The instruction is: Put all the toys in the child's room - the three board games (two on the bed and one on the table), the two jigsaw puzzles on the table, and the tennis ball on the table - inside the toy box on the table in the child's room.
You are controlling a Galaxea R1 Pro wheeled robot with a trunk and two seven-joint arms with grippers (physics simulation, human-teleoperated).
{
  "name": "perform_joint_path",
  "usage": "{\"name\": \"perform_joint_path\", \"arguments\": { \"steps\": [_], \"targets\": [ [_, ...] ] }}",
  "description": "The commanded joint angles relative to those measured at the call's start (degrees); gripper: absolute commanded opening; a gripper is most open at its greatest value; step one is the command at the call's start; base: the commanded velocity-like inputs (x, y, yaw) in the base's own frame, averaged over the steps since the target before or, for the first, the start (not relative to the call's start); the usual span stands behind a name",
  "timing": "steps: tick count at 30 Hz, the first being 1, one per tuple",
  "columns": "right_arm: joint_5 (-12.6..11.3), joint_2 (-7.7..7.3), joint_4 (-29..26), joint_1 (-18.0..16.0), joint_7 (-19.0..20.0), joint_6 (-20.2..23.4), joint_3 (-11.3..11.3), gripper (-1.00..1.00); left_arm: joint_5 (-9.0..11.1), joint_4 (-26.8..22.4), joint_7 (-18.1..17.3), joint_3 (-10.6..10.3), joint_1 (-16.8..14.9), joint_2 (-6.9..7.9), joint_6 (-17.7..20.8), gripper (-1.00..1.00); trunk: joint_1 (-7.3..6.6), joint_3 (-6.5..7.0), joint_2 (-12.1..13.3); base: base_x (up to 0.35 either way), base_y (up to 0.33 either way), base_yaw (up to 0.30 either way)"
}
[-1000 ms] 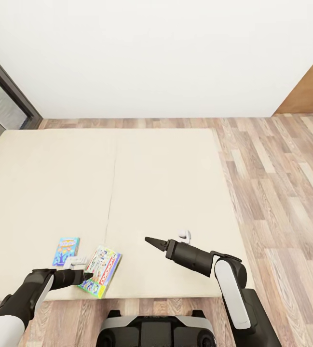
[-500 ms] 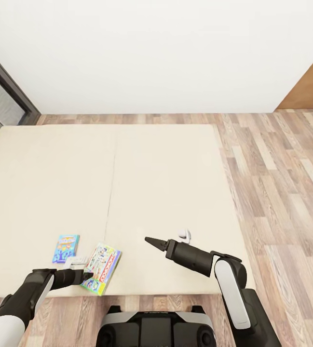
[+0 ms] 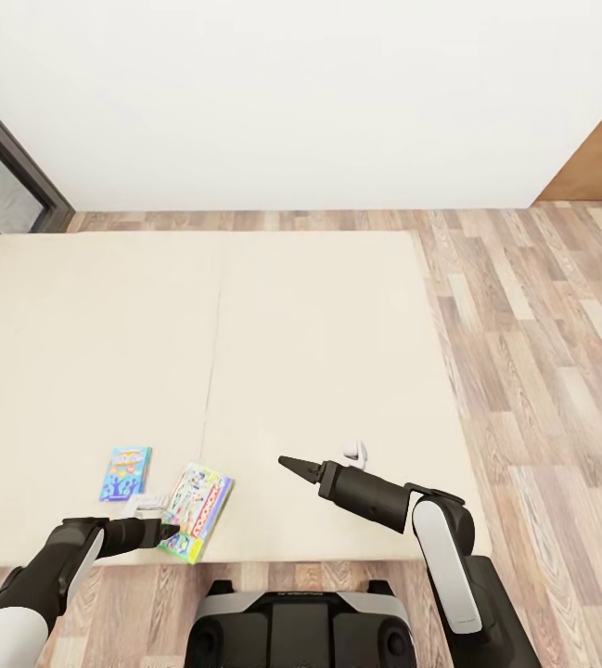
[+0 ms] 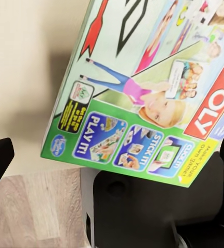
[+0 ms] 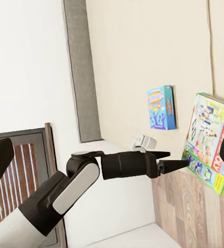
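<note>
Left fingers (image 3: 164,533) apart, beside flat glossy green-edged board game (image 3: 197,511) on beige bed (image 3: 319,353). Right fingers (image 3: 291,463) open, well apart from it.

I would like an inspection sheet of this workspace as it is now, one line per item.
Surface: beige bed, mostly bare, seam down its middle.
Job's things: green-edged board game and small blue board game lie flat, apart, near the bed's front edge.
Clutter: nothing seen.
Grippers: left gripper at the green-edged game's near edge, open or shut unclear; right gripper over the bed, open, empty.
Cables: nothing seen.
Surroundings: wood floor, white wall, dark window frame.
</note>
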Motion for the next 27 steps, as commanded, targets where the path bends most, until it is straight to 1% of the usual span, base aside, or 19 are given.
{"name": "perform_joint_path", "arguments": {
  "steps": [1,20,27],
  "targets": [
    [0.34,0.02,-0.03,-0.03,0.38,0.21,-0.07,1.0,-0.52,-0.08,-0.52,0.25,-0.02,-0.04,0.25,1.0,0.03,-0.16,-0.09,0.0,0.0,0.0],
    [0.34,0.06,-0.03,-0.03,0.27,0.05,-0.08,1.0,-0.46,-0.08,-0.6,0.26,-0.02,0.0,0.25,1.0,0.03,-1.94,-0.09,0.0,0.0,0.0],
    [0.34,0.07,-0.03,-0.03,0.1,-0.02,-0.09,1.0,-0.43,-0.08,-0.61,0.3,-0.02,-0.02,0.22,1.0,0.03,-2.26,-0.09,0.0,0.0,0.0]
  ]
}}
